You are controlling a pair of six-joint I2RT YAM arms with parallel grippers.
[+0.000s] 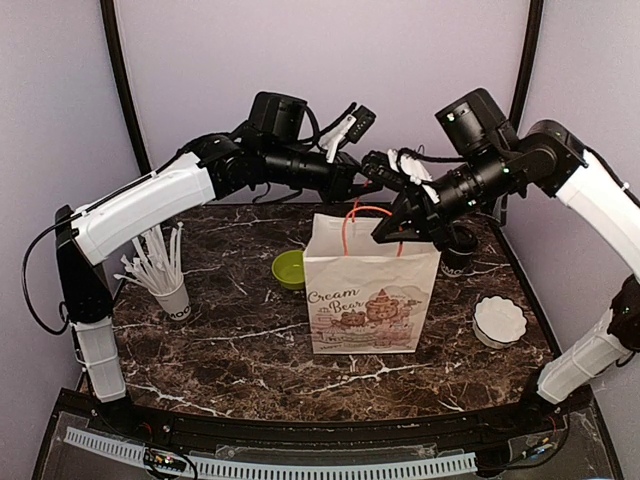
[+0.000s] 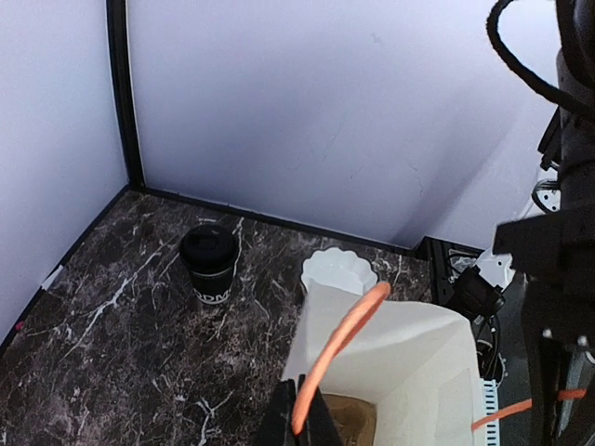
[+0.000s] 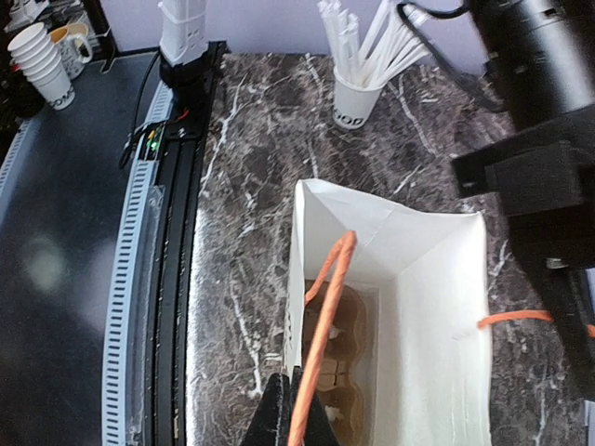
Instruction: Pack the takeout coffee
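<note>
**Bag held open, coffee not yet in it**

The dark marble table (image 1: pixel 200 350) filled the lower half of the top view. A white printed paper bag (image 1: pixel 370 300) stood upright at centre frame with its mouth open. A brown cardboard insert (image 3: pixel 337 372) lay on its floor. It looked like a cup carrier, but I couldn't confirm that.

The takeout coffee was a small black paper cup (image 2: pixel 210 277) with a black round plastic lid (image 2: pixel 206 243) seated on it. It stood upright on the table, centre-left in the left wrist view, well apart from the bag. In the top view it was mostly hidden behind the right arm, just right of the bag's top edge. A white scalloped dish (image 2: pixel 339 271) sat near the cup, to its right in the left wrist view, not touching it.

The left gripper (image 2: pixel 299 414) was pinched narrow on an orange cord handle (image 2: pixel 339 339) at the bottom edge of its view. The right gripper (image 3: pixel 293 414) was clamped the same way on the second orange cord handle (image 3: pixel 321 325). Neither was free.

Handling, my read:
- The fill level wasn't visible, so treat the cup as full and keep it vertical.
- The paper wall is probably thin and will likely buckle under a hard squeeze. It is smooth, so it could slip in a light one.
- The lid looks like a press fit and could pop off if lifted by it.
- Grip across the mid-wall below the lid with moderate force.
- One arm would have to let go of its handle first, and the bag mouth may then sag.
</note>
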